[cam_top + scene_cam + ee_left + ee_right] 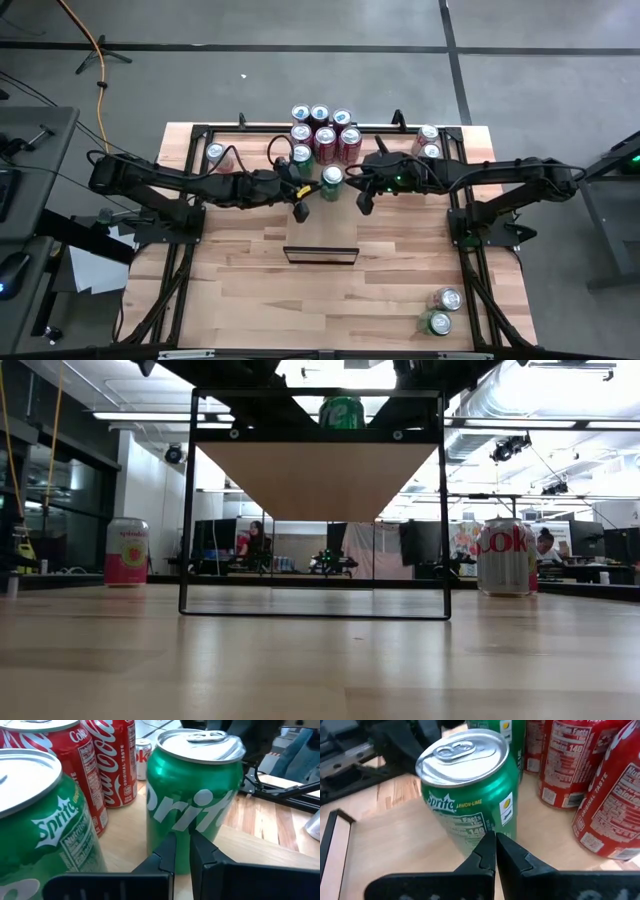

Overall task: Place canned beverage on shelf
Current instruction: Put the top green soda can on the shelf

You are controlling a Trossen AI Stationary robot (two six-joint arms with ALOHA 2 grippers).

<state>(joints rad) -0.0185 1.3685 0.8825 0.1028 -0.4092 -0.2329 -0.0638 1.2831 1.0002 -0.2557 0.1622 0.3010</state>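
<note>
A green Sprite can (331, 178) stands upright on pale wood between my two grippers. In the low view its top (342, 412) shows above the front bar of the shelf (315, 480), whose dark frame (320, 254) stands at mid-table. My left gripper (313, 186) comes from the table's left, shut, its tips (181, 851) right at the can's lower wall (195, 795). My right gripper (352, 183) comes from the right, also shut, its tips (495, 842) at the can's lower wall (470, 795) on the other side. My left gripper points slanting down at the Sprite can's lower side wall (180, 832) with shut fingers; I cannot tell whether they touch it. My right gripper points slanting down at the opposite lower side wall (487, 822) with shut fingers; I cannot tell whether they touch it either.
Several red Coke cans (325, 135) and a second Sprite can (301, 155) crowd just behind the can. More cans stand at the far right (428, 140), far left (214, 152) and near right (440, 310). People sit in the room beyond the table.
</note>
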